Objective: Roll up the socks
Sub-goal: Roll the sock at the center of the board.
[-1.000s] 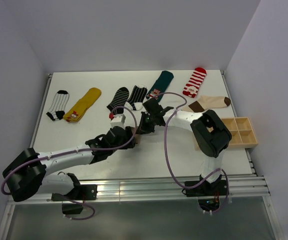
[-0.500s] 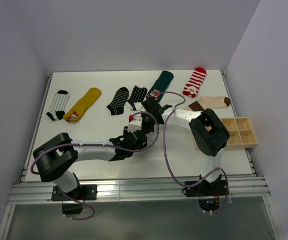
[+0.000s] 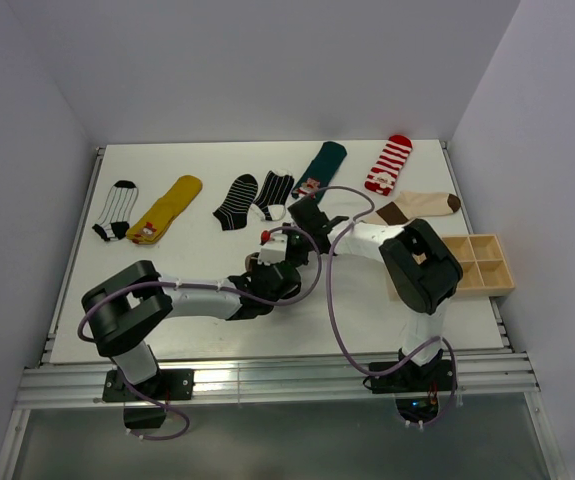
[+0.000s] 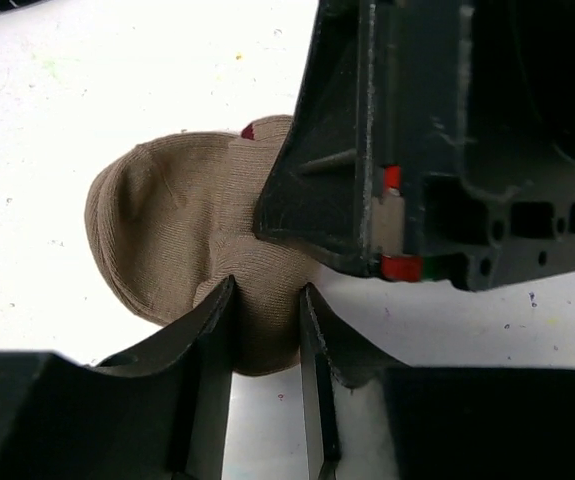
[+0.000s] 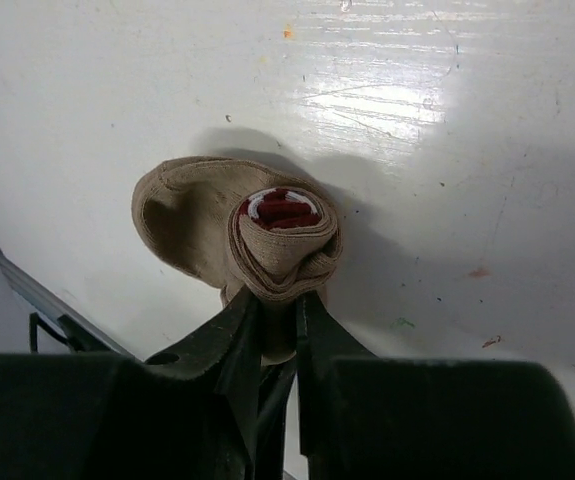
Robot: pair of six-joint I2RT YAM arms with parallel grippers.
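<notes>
The middle of the table is blocked. The left gripper and the right gripper are packed tight together there, both clamped on the brown sock. A purple cable is looped over that spot. The far side is filled by a row of 7 socks, with thin bare strips between them. The right edge is taken up by a wooden tray. Open room is found on the left, between the row and the left arm.
</notes>
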